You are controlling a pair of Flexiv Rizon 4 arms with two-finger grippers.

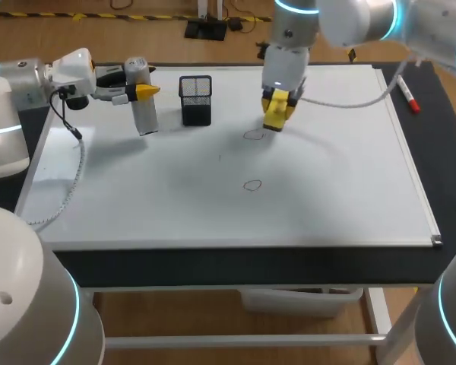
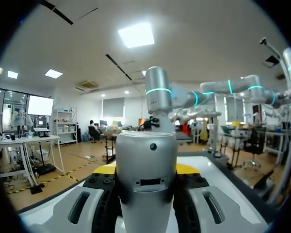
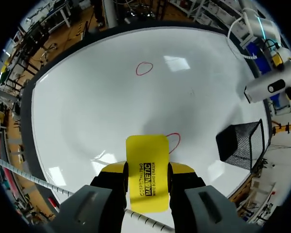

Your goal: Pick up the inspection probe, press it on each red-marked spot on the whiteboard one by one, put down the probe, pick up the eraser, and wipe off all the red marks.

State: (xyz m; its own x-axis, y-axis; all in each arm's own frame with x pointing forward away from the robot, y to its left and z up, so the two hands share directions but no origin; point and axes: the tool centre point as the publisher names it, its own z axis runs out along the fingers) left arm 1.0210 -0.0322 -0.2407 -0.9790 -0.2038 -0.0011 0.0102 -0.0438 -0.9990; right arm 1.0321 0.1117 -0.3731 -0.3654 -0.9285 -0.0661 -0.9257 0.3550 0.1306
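Observation:
The silver cylindrical probe hangs over the whiteboard's far left part with my left gripper shut on it from the side. In the left wrist view the probe fills the gap between the yellow-tipped fingers. My right gripper is shut on the yellow eraser, held just above the board beside the farther red ring. A second red ring lies nearer the front. From the right wrist, the eraser sits next to one ring, and the other ring is farther ahead.
A black mesh holder stands on the board between the two grippers, also seen from the right wrist. A red-capped marker lies beside the board's far right edge. The left arm's cable trails over the left side.

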